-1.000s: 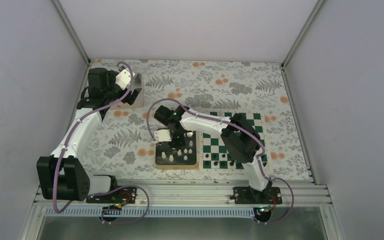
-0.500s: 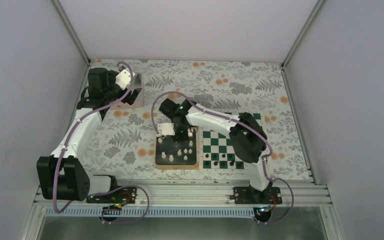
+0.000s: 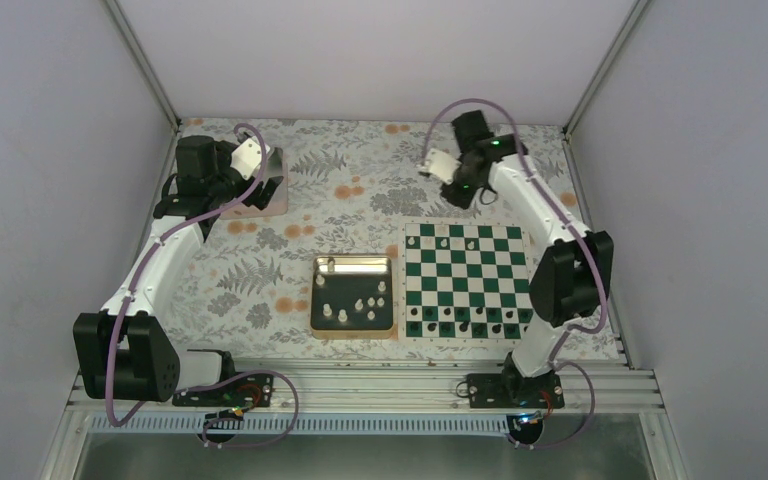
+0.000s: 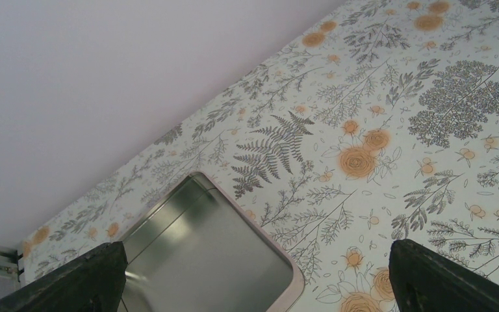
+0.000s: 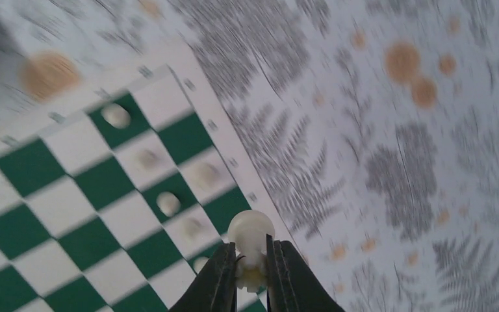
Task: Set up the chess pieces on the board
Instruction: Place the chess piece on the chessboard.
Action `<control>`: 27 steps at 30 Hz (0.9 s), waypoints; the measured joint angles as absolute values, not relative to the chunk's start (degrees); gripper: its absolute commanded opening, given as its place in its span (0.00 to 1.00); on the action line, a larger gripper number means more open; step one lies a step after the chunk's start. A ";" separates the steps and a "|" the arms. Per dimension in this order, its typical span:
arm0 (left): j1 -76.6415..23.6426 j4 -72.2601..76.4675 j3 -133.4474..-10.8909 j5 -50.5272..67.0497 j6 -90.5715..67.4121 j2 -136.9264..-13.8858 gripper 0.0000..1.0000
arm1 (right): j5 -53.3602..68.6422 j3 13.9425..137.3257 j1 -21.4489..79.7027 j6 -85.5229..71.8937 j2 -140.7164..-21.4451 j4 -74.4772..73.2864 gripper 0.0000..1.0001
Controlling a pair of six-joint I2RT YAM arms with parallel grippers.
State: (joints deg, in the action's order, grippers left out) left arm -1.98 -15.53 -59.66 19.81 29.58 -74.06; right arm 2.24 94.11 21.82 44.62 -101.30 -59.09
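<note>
My right gripper (image 5: 250,250) is shut on a small white chess piece (image 5: 250,231), its round head sticking out above the fingertips. In the top view the right gripper (image 3: 458,192) hangs over the table just beyond the far edge of the board (image 3: 465,285). A few white chess pieces (image 5: 115,115) stand on the board's far rows near its corner. More white pieces (image 3: 360,305) lie in the gold-rimmed tray (image 3: 353,262) left of the board. My left gripper (image 4: 260,286) is open and holds nothing, at the table's far left.
Black pieces (image 3: 460,325) stand along the board's near rows. A shallow metal tin (image 4: 286,260) lies under my left gripper, by the left wall (image 3: 60,200). The right arm's elbow (image 3: 570,280) rises beside the board's right edge. The right wrist view is motion-blurred.
My right arm has swung from over the tray to beyond the board's far edge, and its gripper closed on a white piece. The left arm has not moved.
</note>
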 measured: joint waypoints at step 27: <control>-1.98 -15.53 -59.68 19.81 29.58 -74.08 1.00 | 6.76 85.43 3.75 48.47 -112.01 -54.85 0.14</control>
